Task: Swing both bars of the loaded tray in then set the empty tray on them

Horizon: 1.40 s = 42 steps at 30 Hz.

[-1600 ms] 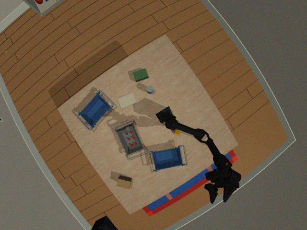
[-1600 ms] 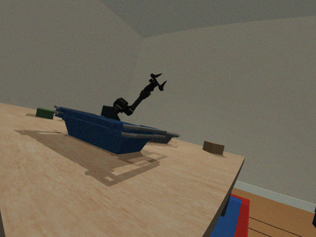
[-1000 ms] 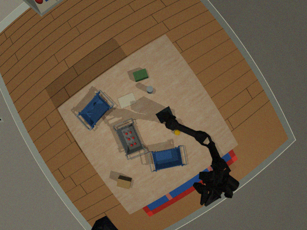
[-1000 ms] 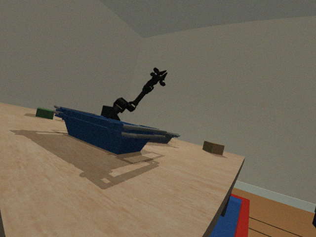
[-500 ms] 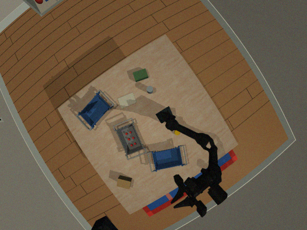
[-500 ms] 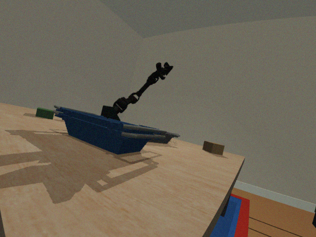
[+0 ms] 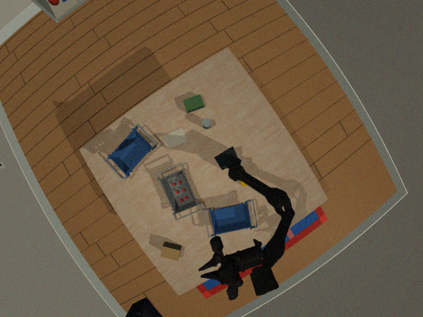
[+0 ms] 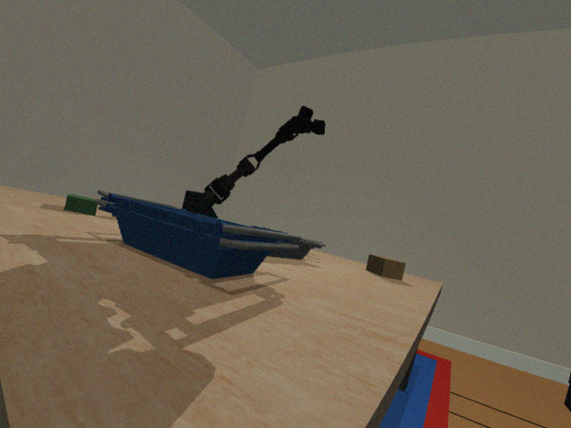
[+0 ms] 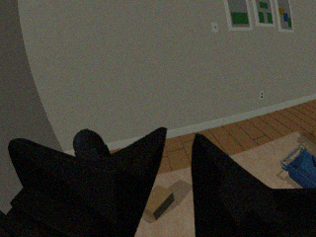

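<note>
A grey tray holds several small red pieces; its wire bars stand out past both ends. One blue tray lies at the far left of the table, its bars also outward. Another blue tray lies nearer the arm, its bars outward, one bar close to a bar of the grey tray. Neither blue tray holds anything. My gripper is empty and slightly open, with a narrow gap between the fingertips. It is raised high near the table's front edge, away from the trays.
A tan block stands at the lower left. A green block, a grey cylinder and a pale flat piece lie farther back. A yellow object is partly under the arm.
</note>
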Each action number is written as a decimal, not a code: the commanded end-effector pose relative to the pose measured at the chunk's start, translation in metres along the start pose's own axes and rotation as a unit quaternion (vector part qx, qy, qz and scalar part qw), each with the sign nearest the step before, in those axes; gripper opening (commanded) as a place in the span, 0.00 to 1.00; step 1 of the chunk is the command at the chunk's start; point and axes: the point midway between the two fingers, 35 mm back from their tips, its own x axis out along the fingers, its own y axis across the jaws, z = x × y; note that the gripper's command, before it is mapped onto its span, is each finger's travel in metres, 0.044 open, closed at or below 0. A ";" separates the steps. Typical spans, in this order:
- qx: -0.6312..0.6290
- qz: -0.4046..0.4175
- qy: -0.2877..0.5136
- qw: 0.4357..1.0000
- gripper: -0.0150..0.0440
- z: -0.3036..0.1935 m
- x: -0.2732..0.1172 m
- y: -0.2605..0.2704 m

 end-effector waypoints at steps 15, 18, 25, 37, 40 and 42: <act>-0.572 0.084 0.268 0.771 0.40 -0.099 0.128 -0.058; -0.619 0.115 0.292 0.720 0.40 -0.116 0.140 -0.066; -0.730 0.218 0.328 0.559 0.40 -0.157 0.165 -0.086; -0.814 0.409 0.310 0.272 0.40 -0.228 0.192 -0.117; -0.817 0.456 0.291 0.202 0.40 -0.246 0.196 -0.125; -0.815 0.486 0.275 0.156 0.40 -0.258 0.199 -0.130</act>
